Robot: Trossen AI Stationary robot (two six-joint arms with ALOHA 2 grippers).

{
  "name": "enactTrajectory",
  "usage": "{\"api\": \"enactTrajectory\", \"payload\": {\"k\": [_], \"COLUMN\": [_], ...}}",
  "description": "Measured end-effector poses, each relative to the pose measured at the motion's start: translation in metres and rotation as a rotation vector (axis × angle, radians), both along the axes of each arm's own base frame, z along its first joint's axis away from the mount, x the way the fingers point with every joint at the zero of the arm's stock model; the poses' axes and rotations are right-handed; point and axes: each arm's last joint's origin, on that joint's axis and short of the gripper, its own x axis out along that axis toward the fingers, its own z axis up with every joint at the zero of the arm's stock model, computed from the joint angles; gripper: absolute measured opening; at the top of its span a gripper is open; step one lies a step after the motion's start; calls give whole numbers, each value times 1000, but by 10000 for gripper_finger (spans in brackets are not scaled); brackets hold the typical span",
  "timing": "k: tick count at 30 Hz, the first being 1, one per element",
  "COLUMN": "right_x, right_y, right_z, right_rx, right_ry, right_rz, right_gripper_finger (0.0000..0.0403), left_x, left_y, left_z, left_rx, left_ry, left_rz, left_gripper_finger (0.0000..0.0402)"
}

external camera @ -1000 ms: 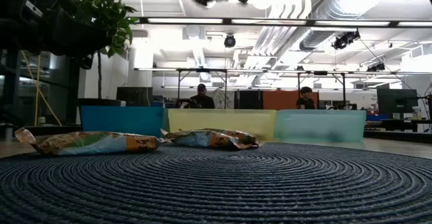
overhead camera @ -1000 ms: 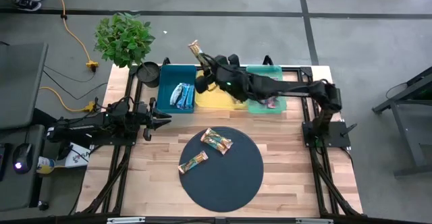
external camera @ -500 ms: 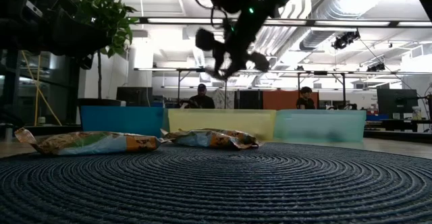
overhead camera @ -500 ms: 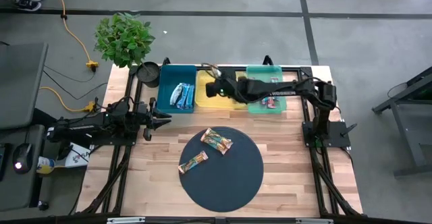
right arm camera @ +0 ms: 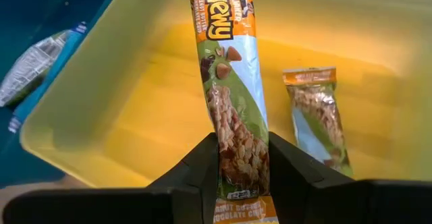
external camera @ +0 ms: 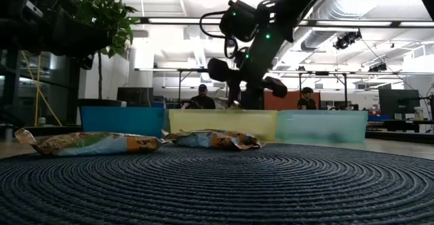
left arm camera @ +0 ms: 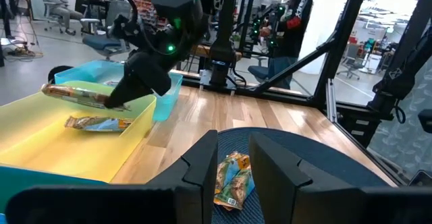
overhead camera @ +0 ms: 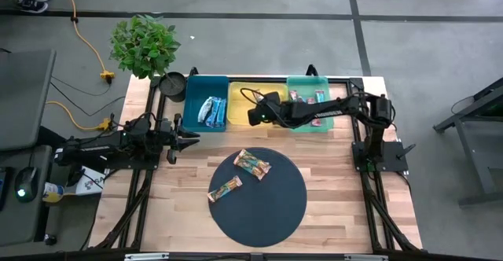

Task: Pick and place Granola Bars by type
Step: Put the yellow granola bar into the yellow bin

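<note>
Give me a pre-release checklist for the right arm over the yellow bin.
1. Grip: right gripper shut on the held bar: ok.
2. Position: held bar is over the yellow bin, inside its walls: ok.
3. Type match: bar already in the bin has a similar orange-ended wrapper: looks ok.
4. Landing space: bare yellow floor beside that bar: ok.
5. Left gripper parked at the table's left, away from the bins: ok.
6. Remaining work: three bars on the round mat: not ok, unsorted.

Table viewed straight down from overhead; mat-level camera faces the bins; yellow bin (right arm camera: 121, 102) shared by both wrist views.
</note>
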Motion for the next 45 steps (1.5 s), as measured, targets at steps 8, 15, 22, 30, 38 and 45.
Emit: {"api": "enactTrajectory", "payload": {"k": [8, 15, 22, 30, 38, 45], "right_x": [-3, -4, 1, 24, 45, 58], "right_y": [-13, -15, -15, -7, 31, 74], "right_z": [-1, -1, 2, 31, 77, 111], "right_rx": [32, 51, 32, -17, -122, -254], "right_ry": [24, 22, 0, -227, -382, -440], "right_rz": [47, 67, 156, 640, 1010, 1194], "right_gripper_finger": [100, 129, 148, 149, 146, 145], "left_x": [0, 0, 0, 0, 0, 0], "left_y": [0, 0, 0, 0, 0, 0], "left_z": [0, 0, 0, 0, 0, 0], "left_rx": [0, 0, 0, 0, 0, 0], "left_ry": [0, 0, 0, 0, 0, 0], "left_rz": [-1, -1, -1, -2, -5, -4], "left_gripper_finger": [82, 82, 82, 82, 82, 82]}}
